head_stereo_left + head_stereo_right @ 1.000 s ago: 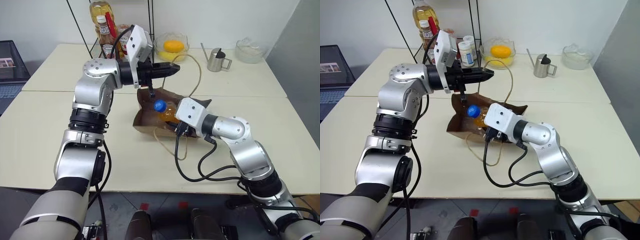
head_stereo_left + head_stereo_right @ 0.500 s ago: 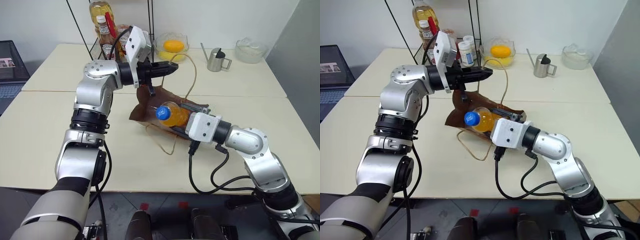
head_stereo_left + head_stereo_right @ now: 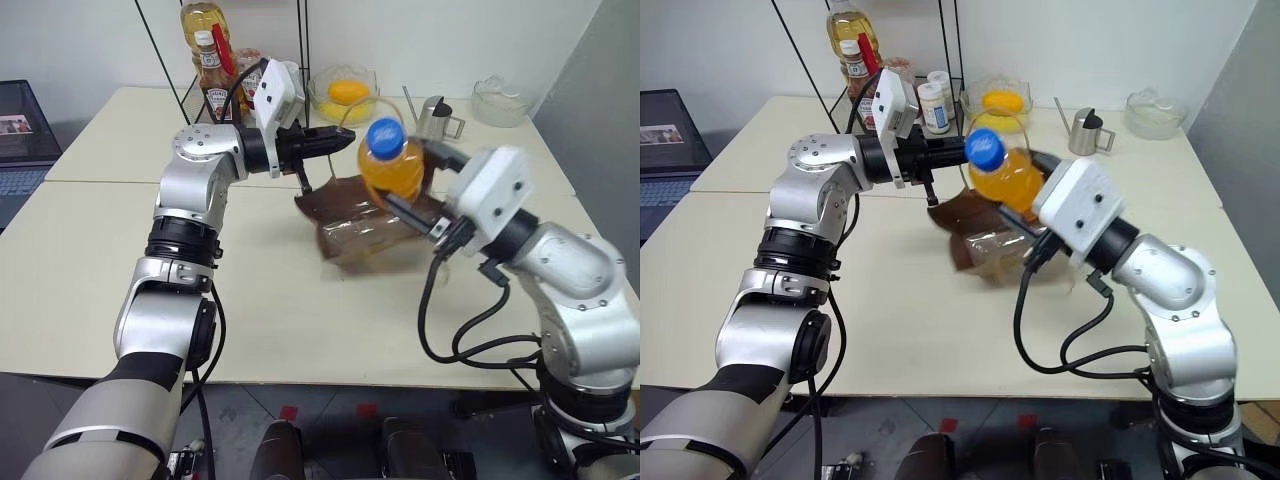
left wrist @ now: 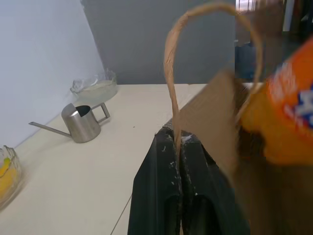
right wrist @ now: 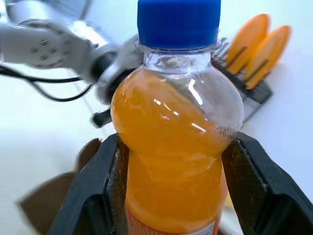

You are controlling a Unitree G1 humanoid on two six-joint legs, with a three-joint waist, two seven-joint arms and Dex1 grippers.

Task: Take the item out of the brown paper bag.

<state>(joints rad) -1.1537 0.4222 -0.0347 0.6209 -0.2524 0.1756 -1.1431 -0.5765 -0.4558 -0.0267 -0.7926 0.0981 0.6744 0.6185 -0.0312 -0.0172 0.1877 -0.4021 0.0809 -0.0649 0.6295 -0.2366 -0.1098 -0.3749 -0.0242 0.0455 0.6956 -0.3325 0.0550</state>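
— Where's the bottle [image 3: 391, 165]?
— Clear above the brown paper bag [image 3: 365, 228], clamped in the right tool [image 5: 171, 161].
— And the left tool [image 4: 178, 147]?
— Pinched closed on the bag's cord handle [image 4: 172, 98].

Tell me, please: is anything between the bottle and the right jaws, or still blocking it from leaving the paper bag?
Nothing visible. The right gripper is shut directly on the bottle, which is above the brown paper bag.

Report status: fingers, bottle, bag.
Left gripper shut on bag's cord handle. Right gripper holds orange bottle upright, clear above the brown paper bag. Nothing in the way.
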